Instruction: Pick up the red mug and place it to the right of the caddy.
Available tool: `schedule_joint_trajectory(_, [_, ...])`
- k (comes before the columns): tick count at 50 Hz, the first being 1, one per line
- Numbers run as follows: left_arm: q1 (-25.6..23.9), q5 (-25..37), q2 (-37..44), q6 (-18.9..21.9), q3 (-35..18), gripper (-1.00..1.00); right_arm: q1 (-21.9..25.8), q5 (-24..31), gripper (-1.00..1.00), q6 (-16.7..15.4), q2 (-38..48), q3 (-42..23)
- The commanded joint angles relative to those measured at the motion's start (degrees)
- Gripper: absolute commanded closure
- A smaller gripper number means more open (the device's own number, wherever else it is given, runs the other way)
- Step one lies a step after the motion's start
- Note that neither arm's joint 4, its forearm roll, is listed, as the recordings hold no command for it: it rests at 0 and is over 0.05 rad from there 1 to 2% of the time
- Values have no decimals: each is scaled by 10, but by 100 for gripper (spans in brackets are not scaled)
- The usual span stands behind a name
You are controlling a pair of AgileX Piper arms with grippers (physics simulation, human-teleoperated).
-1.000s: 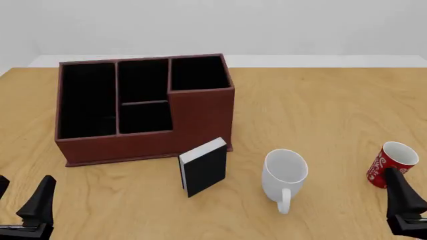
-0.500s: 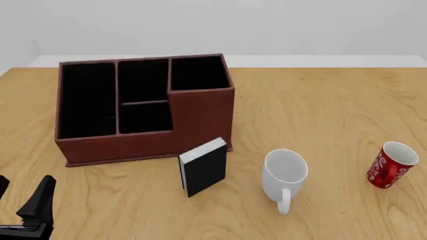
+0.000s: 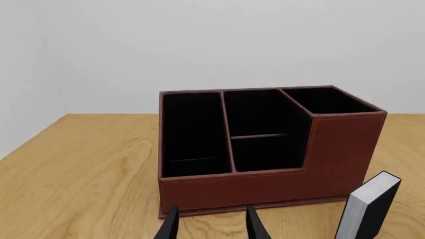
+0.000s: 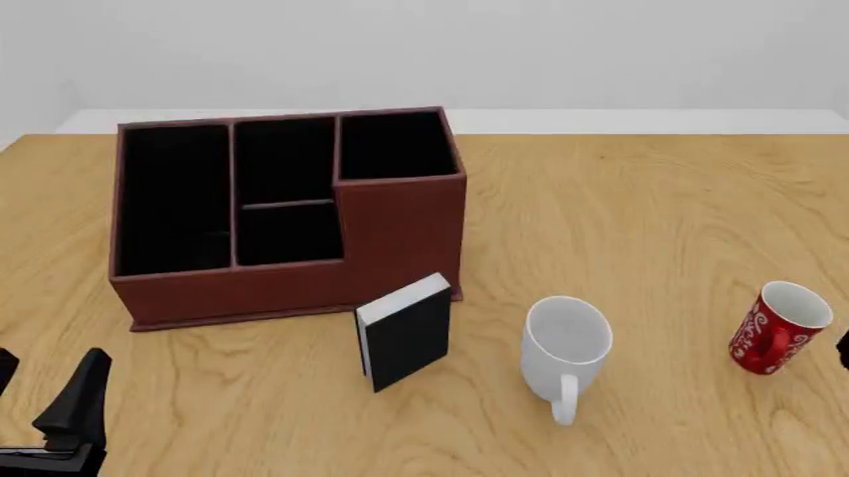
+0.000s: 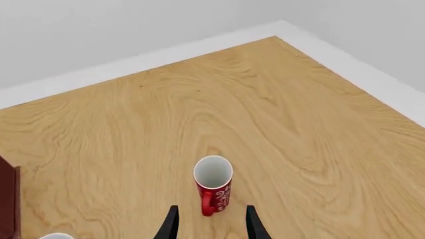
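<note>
A: Where does the red mug (image 4: 778, 327) stand?

B: Upright on the wooden table (image 4: 637, 199), far right of the front view, near the right edge. White swirls on its side, white inside. Well apart from the caddy (image 4: 285, 214), which sits left of centre toward the back.

A: What lies between them?

B: A white mug (image 4: 567, 348), upright, handle toward the camera. Left of it a black book (image 4: 405, 332) stands on end, pages along its upper edge, just beside the caddy's front right corner. Whether book and caddy touch, cannot tell.

A: The right gripper (image 5: 209, 221)?

B: In the wrist view its two dark fingertips stand apart with a gap between them, nothing held. The red mug (image 5: 213, 185) sits just ahead of the gap, handle turned toward the fingers, not touching them. In the front view only a dark sliver shows at the right edge beside the mug.

A: And the left gripper (image 3: 210, 223)?

B: Low at the near left corner of the table in the front view (image 4: 60, 417). Wrist view shows the fingertips parted, empty, pointing at the caddy's (image 3: 265, 149) front wall, apart from it. The book (image 3: 369, 205) shows at the side of that view.

A: The caddy's layout?

B: Black-lined compartments; the right rear section stands taller than the rest.
</note>
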Motion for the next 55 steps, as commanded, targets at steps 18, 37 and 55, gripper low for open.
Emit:
schedule_joint_trajectory(18, [0,0,0,0,0,-100,13,-144,-100,14,153,53])
schedule_joint_trajectory(37, [0,0,0,0,0,-100,20,-215,-100,8,227,69])
schedule_joint_trajectory(55, [0,0,0,0,0,-100,3,-297,-100,-8,301,90])
